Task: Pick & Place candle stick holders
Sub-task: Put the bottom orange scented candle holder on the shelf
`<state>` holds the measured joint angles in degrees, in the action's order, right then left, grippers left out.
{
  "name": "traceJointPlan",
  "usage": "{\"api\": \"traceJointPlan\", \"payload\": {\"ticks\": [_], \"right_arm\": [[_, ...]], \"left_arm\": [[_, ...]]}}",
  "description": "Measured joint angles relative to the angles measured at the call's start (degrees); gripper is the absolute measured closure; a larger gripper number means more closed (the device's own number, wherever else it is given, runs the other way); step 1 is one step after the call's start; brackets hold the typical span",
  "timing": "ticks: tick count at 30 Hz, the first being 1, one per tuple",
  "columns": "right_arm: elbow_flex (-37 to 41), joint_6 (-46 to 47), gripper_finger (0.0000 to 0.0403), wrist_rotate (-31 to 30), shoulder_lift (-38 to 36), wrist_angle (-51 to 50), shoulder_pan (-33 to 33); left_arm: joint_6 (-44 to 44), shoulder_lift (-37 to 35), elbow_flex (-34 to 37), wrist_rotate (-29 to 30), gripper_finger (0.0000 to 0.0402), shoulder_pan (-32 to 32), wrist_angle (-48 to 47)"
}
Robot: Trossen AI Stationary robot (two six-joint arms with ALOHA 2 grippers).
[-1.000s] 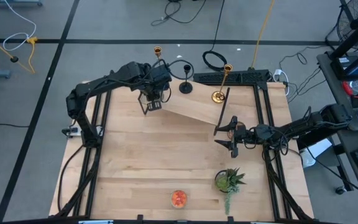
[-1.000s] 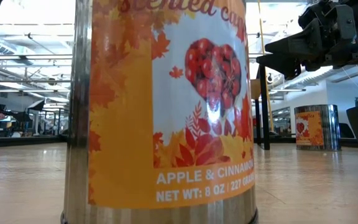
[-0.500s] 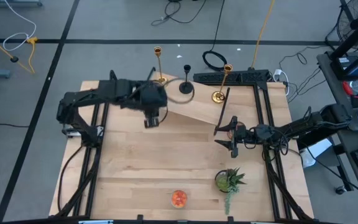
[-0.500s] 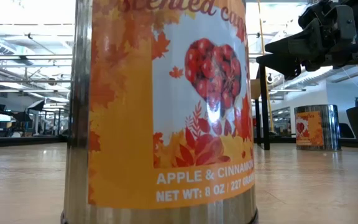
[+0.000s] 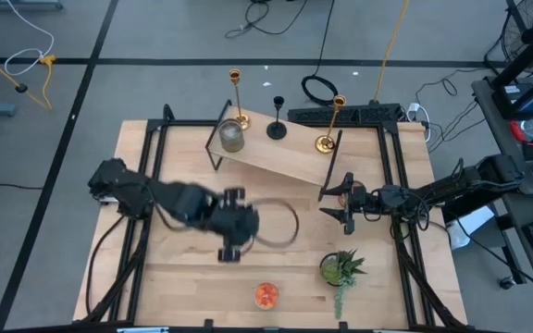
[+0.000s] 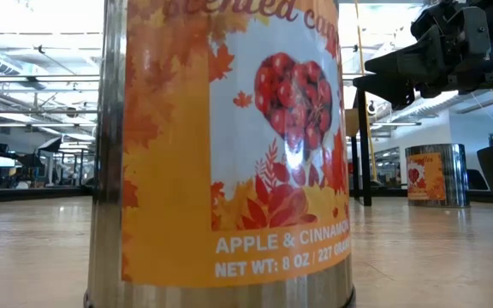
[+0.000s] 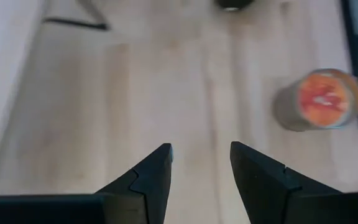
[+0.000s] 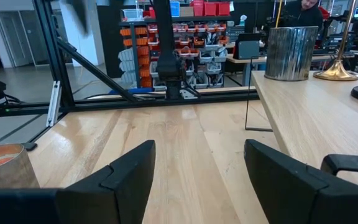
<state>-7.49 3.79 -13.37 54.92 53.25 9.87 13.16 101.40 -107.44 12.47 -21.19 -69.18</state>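
Candle cup, orange-red with a metal wall point(image 7: 325, 99), upright near the bench's front edge, just ahead of the left gripper point(image 7: 201, 158), fingers apart, empty. Two tall gold candlesticks point(image 5: 235, 97) upright, long axes vertical, along the raised shelf's point(image 5: 276, 157) back edge. Right gripper point(image 8: 197, 165) spread, empty, toward the right edge.

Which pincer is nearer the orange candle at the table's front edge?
Left. The left pincer hovers just behind the orange candle; the right pincer sits farther back, past the plant.

- Your left claw point(image 5: 230, 250) is stretched out high across the bench's middle, fingers parted and holding nothing.
- Your right claw point(image 5: 332, 207) waits at the right side, fingers apart, likewise holding nothing.
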Motion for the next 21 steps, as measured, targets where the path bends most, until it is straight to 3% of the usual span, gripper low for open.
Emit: {"api": "traceJointPlan", "payload": {"ticks": [5,17,21], "right_arm": [[0.0,0.0,0.0161,0.0,0.0,0.0,0.0],[0.0,0.0,0.0161,0.0,0.0,0.0,0.0],[0.0,0.0,0.0161,0.0,0.0,0.0,0.0]], "left_arm": [[-1.2,5.7,0.0,-0.5,0.0229,-4.3,4.8],[-11.5,16.5,0.0,-20.4,0.0229,-7.2,10.0],[-18.2,17.3,0.0,-23.5,0.0229,-7.5,15.3]]}}
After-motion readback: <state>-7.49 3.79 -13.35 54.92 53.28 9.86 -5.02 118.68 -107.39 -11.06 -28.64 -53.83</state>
